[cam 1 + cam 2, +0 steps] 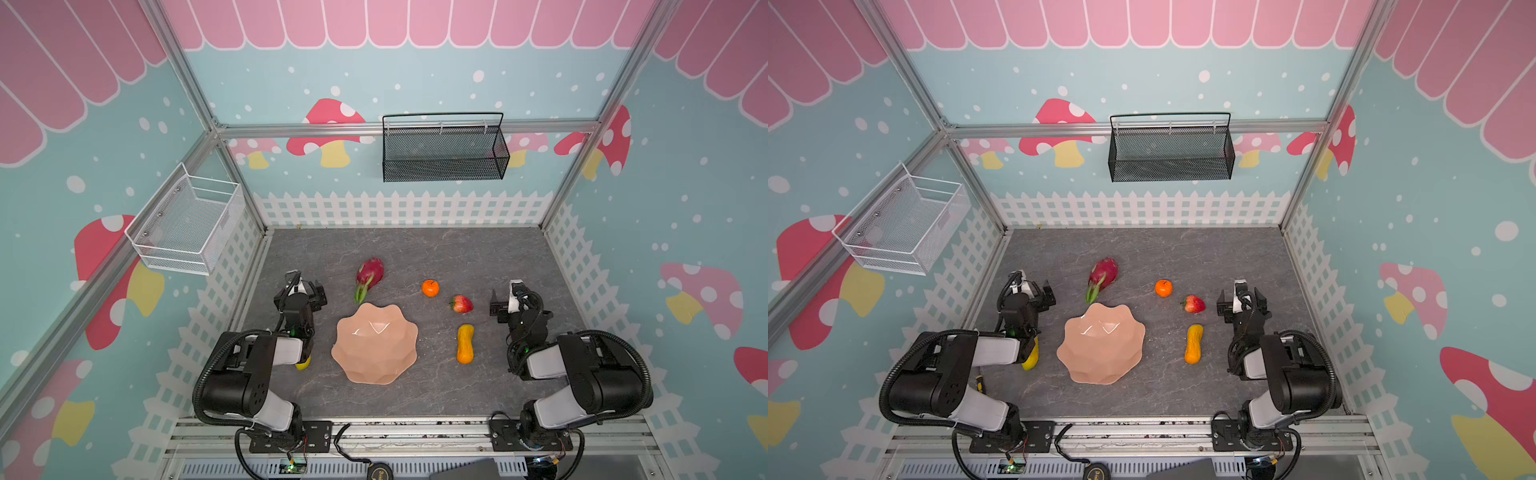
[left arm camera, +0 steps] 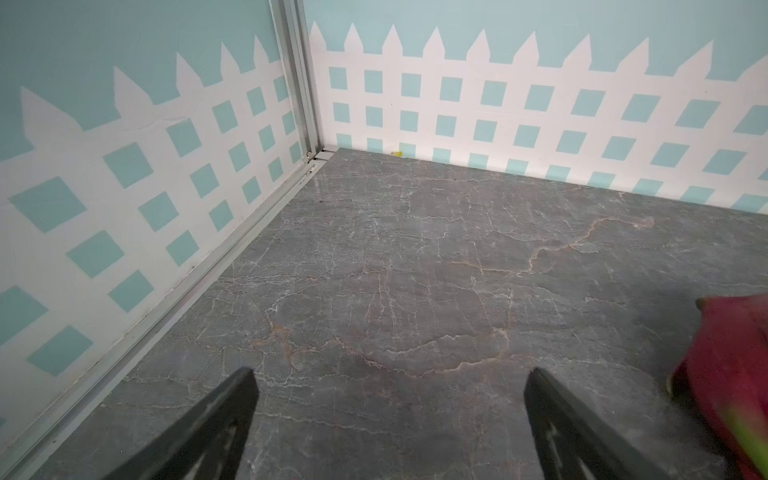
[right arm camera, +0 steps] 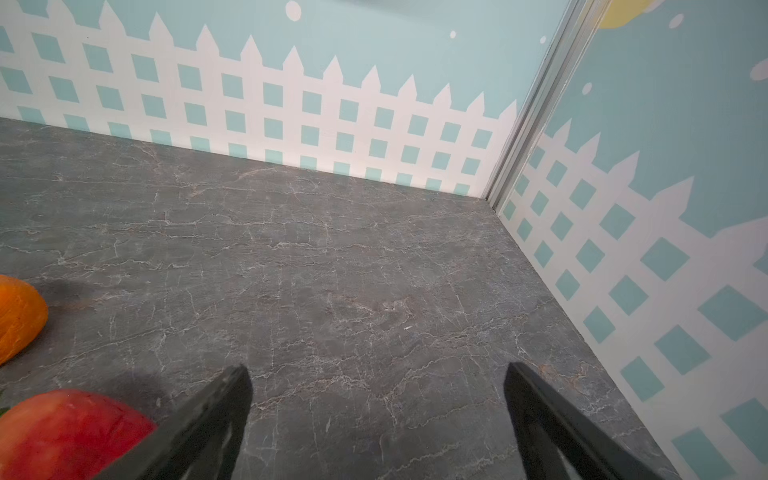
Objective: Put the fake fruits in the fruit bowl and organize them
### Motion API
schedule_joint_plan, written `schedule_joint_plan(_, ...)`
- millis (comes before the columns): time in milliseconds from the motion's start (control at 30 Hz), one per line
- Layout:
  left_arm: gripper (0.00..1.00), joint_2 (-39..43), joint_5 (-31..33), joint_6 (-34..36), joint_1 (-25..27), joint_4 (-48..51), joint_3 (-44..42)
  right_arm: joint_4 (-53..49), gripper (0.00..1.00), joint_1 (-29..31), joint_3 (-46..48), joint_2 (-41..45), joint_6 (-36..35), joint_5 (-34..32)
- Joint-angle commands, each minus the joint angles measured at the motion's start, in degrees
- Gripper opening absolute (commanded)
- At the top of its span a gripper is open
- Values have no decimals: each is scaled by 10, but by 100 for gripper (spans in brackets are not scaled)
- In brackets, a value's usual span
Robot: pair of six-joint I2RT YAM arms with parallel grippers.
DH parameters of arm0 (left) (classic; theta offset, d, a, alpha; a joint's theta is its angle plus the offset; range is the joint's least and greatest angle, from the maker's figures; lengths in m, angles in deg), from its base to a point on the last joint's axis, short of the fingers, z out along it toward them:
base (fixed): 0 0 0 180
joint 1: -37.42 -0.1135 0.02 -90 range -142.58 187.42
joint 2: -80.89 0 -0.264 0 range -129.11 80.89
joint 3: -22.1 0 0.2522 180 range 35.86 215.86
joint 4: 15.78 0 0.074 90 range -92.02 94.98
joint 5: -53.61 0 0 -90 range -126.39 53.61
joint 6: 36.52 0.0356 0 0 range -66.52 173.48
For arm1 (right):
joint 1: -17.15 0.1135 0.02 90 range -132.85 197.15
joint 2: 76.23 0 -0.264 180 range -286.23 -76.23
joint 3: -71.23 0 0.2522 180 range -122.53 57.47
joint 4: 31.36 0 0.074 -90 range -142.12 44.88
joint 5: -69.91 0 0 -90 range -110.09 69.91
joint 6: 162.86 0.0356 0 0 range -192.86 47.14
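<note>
Left of the fruit bowl (image 1: 374, 345), close to its rim, the yellow oblong (image 1: 1030, 357) lies mostly hidden under the left forearm, so I cannot tell which way its long axis runs. Further back on that same side of the bowl, the left gripper (image 1: 306, 286) has its jaws spread wide with nothing between them. Its wrist view shows only bare tabletop (image 2: 390, 270) ahead.

The dragon fruit (image 1: 369, 272) lies beyond the bowl's far rim, with its green tips just beside the rim. Its long axis runs away from the bowl, leaning slightly right. It sits near the left gripper, off to that gripper's bowl side rather than ahead of the jaws (the wrist view catches only its magenta edge). The bowl is empty.

Beyond the bowl's far right lies the orange (image 1: 430, 287), then the strawberry (image 1: 462, 304). The gourd shape (image 1: 465, 344) lies right of the bowl and apart from it, its long axis running roughly along the bowl's right flank.

Furthest right of the bowl, the right gripper (image 1: 505, 298) is also wide open and empty, with the strawberry just beside it on the bowl side. By my reading, the left arm is nearer the dragon fruit and the oblong, and the right arm is nearer the other three. The strawberry looks like the shortest reach, but the right gripper would first have to turn toward the bowl to bring the jaws around it.
</note>
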Motion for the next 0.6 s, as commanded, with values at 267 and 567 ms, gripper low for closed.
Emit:
schedule_joint_plan(267, 100, -7, 4, 7, 1, -11, 8, 25, 98, -2, -2, 3, -8, 3)
schedule_joint_plan(567, 100, -6, 4, 7, 2, -11, 8, 8, 98, -14, -10, 3, -4, 31)
